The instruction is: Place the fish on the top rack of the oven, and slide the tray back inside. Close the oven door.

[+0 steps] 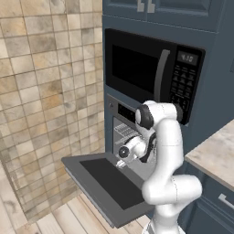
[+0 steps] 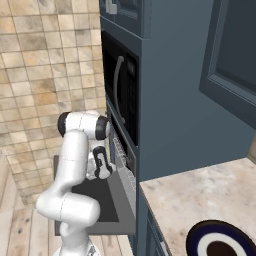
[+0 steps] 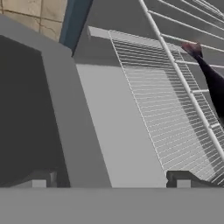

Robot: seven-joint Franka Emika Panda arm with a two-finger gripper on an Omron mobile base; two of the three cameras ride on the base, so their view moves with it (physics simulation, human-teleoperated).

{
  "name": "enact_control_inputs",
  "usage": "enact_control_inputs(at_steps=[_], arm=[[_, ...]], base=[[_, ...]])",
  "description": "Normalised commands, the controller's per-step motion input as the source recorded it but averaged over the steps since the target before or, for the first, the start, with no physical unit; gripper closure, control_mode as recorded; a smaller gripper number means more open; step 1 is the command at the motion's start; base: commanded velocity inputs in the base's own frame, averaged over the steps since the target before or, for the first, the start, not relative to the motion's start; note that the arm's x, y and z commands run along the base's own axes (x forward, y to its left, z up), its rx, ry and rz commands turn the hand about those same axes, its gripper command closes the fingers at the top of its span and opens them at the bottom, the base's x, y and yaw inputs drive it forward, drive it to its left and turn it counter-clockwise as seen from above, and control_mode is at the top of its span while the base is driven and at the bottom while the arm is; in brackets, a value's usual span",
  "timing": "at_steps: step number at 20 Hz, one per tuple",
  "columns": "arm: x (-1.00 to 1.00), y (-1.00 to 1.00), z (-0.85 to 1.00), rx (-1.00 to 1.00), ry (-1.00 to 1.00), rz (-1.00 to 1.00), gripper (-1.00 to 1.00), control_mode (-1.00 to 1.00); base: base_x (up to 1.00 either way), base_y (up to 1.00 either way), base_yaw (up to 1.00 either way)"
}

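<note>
Grey oven door (image 1: 91, 183) (dark window), silvery wire rack (image 3: 166, 109), dark fish (image 3: 214, 83)

Fish (image 3: 213, 78) on rack (image 3: 166, 113), inside oven (image 1: 119, 119)

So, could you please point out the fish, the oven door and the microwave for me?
fish (image 3: 213, 81), hand view, on its dark body at the right edge.
oven door (image 1: 112, 183), left base view, on the dark glass window.
microwave (image 1: 135, 66), left base view, on its black door.

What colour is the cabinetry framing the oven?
Dark blue cabinetry surrounds the oven; the right base view shows it best.
</note>
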Motion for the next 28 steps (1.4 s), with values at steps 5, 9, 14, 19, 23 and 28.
enact_control_inputs(at_steps=[5, 9, 14, 19, 23, 28], arm=[[-1.00, 1.00, 0.45, -0.15, -0.51, 0.00, -1.00, -1.00], [-1.00, 0.72, 0.78, -0.06, -0.69, 0.00, -1.00, -1.00], [-1.00, 0.51, 1.00, 0.00, -0.63, -0.02, -1.00, -1.00], [-0.64, 0.41, 1.00, 0.00, -0.40, -0.05, -1.00, -1.00], [-0.83, 0.45, 1.00, 0.00, -0.17, -0.04, -1.00, -1.00], [-0.80, 0.41, 1.00, 0.00, 0.00, -0.04, -1.00, -1.00]], base=[[0.00, 0.00, 0.00], [0.00, 0.00, 0.00], [0.00, 0.00, 0.00], [0.00, 0.00, 0.00], [0.00, 0.00, 0.00], [0.00, 0.00, 0.00]])
